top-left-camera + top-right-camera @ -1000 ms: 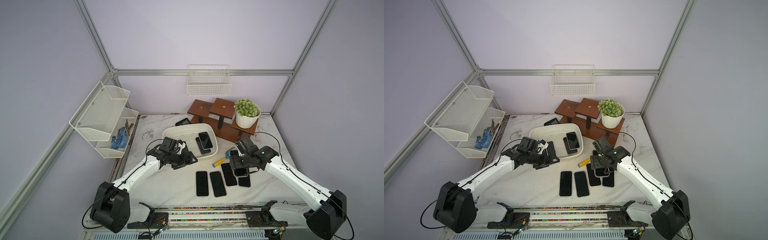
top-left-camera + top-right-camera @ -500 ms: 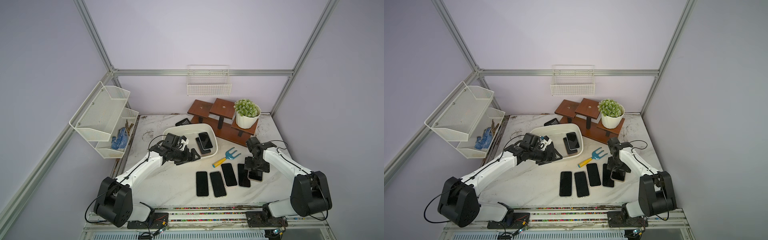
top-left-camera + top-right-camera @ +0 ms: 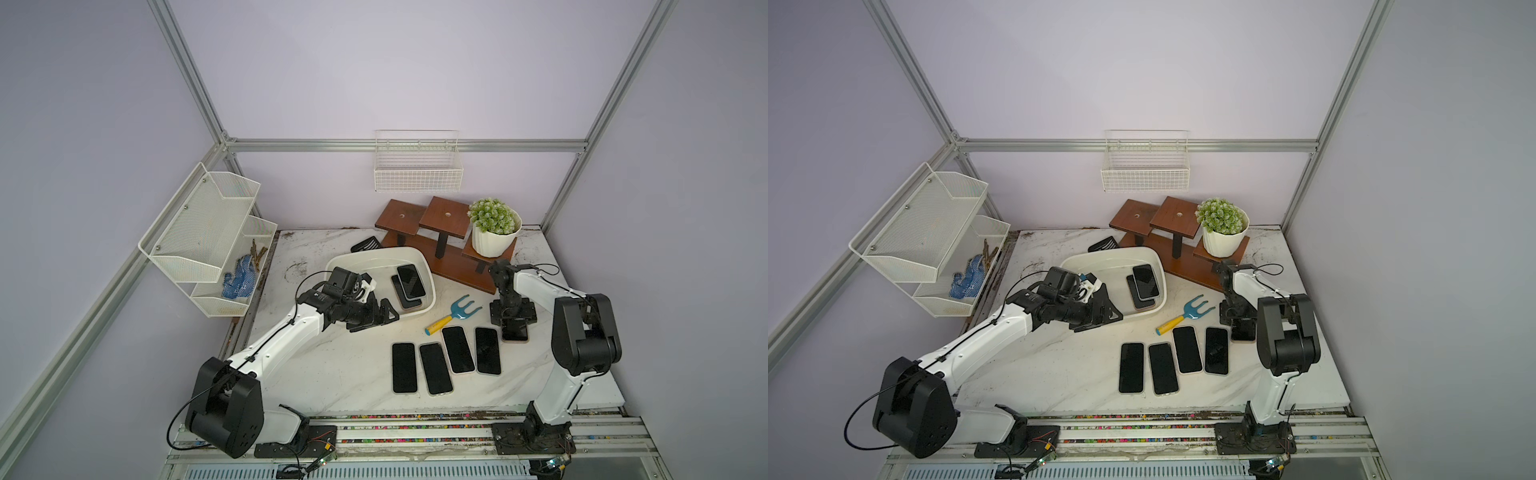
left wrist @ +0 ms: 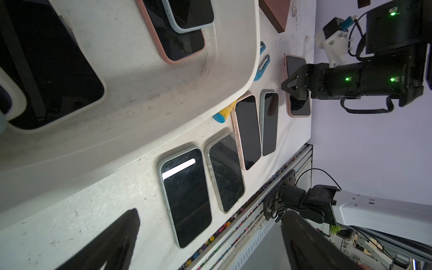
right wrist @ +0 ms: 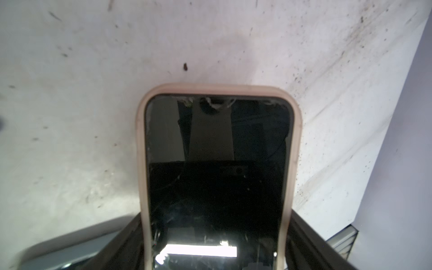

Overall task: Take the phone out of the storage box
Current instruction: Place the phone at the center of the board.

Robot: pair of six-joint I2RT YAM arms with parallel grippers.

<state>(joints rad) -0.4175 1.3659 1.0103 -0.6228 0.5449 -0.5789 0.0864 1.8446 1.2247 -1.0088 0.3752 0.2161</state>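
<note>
Right gripper [image 3: 514,326] fingers [image 5: 306,236] clasp the sides of a pink-cased phone [image 5: 216,175] lying flat on the marble surface [image 3: 332,365], just right of a row of four phones [image 3: 457,349]. Left gripper [image 3: 376,321], fingers spread wide, sits above the white storage box [image 3: 374,259] near rim. Two overlapping phones [image 3: 409,282] and more beside them lie inside it.

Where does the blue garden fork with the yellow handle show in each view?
Top view: blue fork on the table, between the storage box and the row of phones.
Top view: same place.
Left wrist: tines and handle end peek past the box's edge.
Right wrist: not in it.
Shared landmark: the storage box.
</note>
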